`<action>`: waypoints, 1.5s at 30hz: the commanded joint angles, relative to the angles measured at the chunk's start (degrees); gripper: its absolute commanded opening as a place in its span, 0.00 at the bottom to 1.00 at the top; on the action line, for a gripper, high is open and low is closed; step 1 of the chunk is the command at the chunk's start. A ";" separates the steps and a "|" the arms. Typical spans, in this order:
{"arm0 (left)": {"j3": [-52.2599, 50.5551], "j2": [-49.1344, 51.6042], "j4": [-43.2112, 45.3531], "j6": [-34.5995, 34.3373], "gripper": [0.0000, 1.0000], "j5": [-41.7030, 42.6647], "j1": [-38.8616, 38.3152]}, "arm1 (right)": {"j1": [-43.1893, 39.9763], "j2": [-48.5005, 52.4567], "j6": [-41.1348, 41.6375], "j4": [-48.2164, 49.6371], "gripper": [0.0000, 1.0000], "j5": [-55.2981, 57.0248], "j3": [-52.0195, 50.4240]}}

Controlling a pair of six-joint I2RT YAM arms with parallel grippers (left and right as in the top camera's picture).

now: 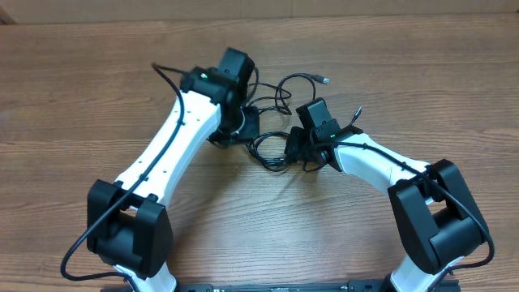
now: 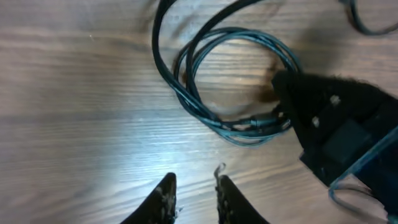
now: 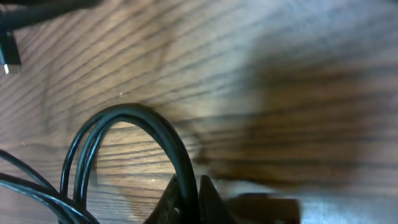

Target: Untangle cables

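Your right end effector [image 3: 189, 185] is clamped shut on a looped strand of the cables [image 3: 127, 112]. The strand arches up out of its fingers. The coiled part lies flat on the desk [image 1: 81, 81], touching that end effector on the side facing your left end effector [image 2: 194, 182], and the tangle's long axis runs between the two. The left one hovers short of the coil with its fingers narrowly parted and nothing between them. Beyond the right end effector, on the far side, one strand ends in a silver-tipped plug [image 1: 324, 79] whose tip points toward the right arm's side.
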 commanded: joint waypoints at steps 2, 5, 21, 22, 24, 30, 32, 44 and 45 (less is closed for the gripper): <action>-6.36 -0.81 3.91 -16.94 0.34 3.93 -0.61 | -0.22 -1.62 5.64 -0.63 0.04 -0.26 1.16; -9.88 -0.81 10.38 -18.84 0.41 7.80 -0.61 | -0.20 -1.62 5.64 -0.76 0.04 -0.33 1.16; -19.89 -0.61 26.12 -34.29 0.43 5.07 -0.94 | -0.15 -1.60 4.72 -2.45 0.04 -0.90 1.16; -20.41 -0.59 26.38 -34.99 0.43 4.76 -0.98 | -0.15 -1.60 4.50 -2.47 0.04 -0.90 1.16; -20.85 -0.48 26.95 -35.06 0.43 4.74 -1.05 | -0.15 -1.60 4.55 -2.47 0.04 -0.90 1.16; -20.85 1.62 27.39 -35.06 0.43 4.72 -2.36 | -0.15 -1.62 4.52 -2.47 0.04 -0.90 1.16; -20.85 2.64 27.41 -35.06 0.43 4.70 -2.67 | -0.15 -1.60 4.52 -2.49 0.04 -0.90 1.16; -20.87 3.54 26.73 -34.97 0.39 4.02 -2.82 | -0.15 -1.60 4.52 -2.86 0.04 -0.90 1.16; -20.87 3.56 26.47 -34.97 0.39 4.00 -2.82 | -0.15 -1.60 4.52 -2.99 0.04 -0.90 1.16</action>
